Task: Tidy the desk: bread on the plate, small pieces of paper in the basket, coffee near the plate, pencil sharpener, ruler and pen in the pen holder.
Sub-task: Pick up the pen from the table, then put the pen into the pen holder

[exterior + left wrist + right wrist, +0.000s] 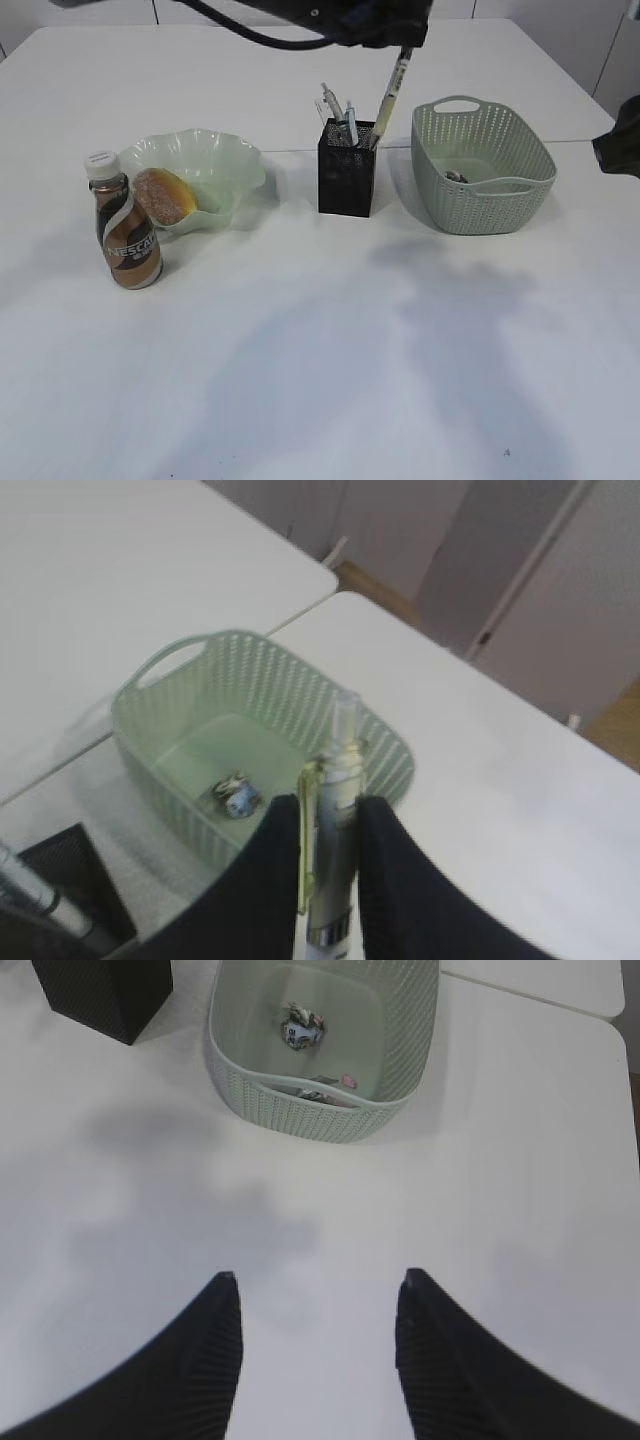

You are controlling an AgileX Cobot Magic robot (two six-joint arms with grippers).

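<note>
Right now I am pinching the pen point(335, 820) between the fingers of my left gripper point(330, 880), holding it slanted above the pen holder point(346, 167), its lower tip at the holder's rim at about two o'clock. My right gripper point(318, 1345) is hanging spread and empty over the desk point(320, 350). The basket point(483, 165), at three o'clock from the holder, is carrying crumpled paper point(301, 1027). At nine o'clock the bread point(166, 194) is lying in the plate point(215, 160), and the coffee point(126, 232) is standing at the plate's seven o'clock.
</note>
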